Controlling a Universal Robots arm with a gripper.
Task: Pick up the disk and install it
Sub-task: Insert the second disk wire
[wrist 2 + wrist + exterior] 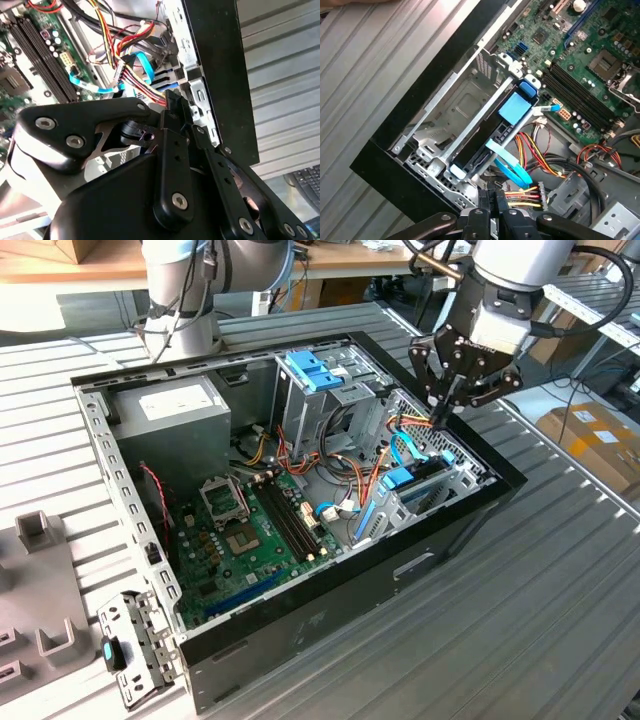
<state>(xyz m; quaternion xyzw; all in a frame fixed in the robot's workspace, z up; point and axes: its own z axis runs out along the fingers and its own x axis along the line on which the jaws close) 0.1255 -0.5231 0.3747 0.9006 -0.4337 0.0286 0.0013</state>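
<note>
Already the disk point(492, 131) is seen seated edgewise in the grey drive bay point(455, 110) at the corner of the open computer case point(330, 585), its light-blue carrier frame showing along the upper edge in the first wrist view. In the exterior view the disk point(425, 478) is found near the case wall toward the exterior view's right. Just above that corner the gripper point(450, 412) is held, its jaws drawn together with a coloured power cable clamped between them. Coloured cables point(530, 192) and a blue ribbon cable point(512, 170) are seen beside the bay, and the motherboard point(255, 535) beyond. The case is carried by the ribbed metal tabletop point(520, 610).
</note>
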